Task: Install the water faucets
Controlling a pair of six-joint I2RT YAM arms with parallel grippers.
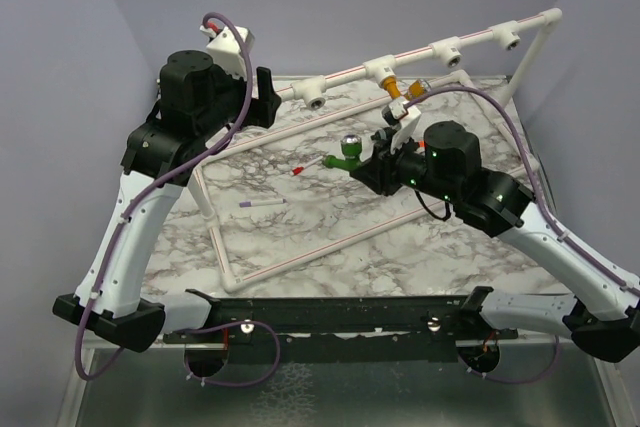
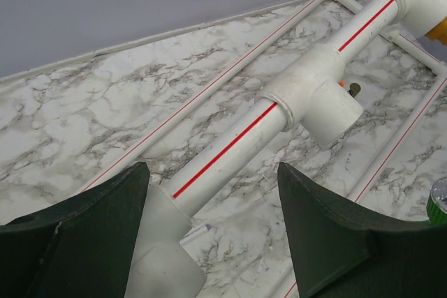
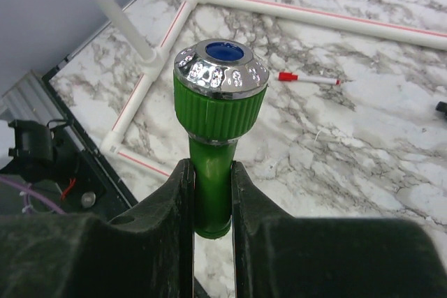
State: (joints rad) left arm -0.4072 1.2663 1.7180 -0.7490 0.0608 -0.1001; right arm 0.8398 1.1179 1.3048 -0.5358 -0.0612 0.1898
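Note:
My right gripper (image 3: 211,193) is shut on the stem of the bright green faucet (image 3: 216,102), whose silvery round end with a blue centre points up. In the top view that faucet (image 1: 348,152) hangs over the middle of the marble table, below the white red-striped pipe frame (image 1: 440,47). The mustard-orange faucet (image 1: 397,97) sits under the frame's middle T-socket and shows at the left wrist view's right edge (image 2: 440,29). My left gripper (image 1: 268,97) is open, its jaws wide on either side of the pipe's left end (image 2: 230,151), which lies close to the left finger (image 2: 84,242).
A red pen (image 1: 308,166) and a purple pen (image 1: 262,203) lie on the marble top inside the frame's base rectangle (image 1: 300,257). An open T-socket (image 2: 328,106) sits just ahead of the left jaws. Grey walls close in behind and at both sides.

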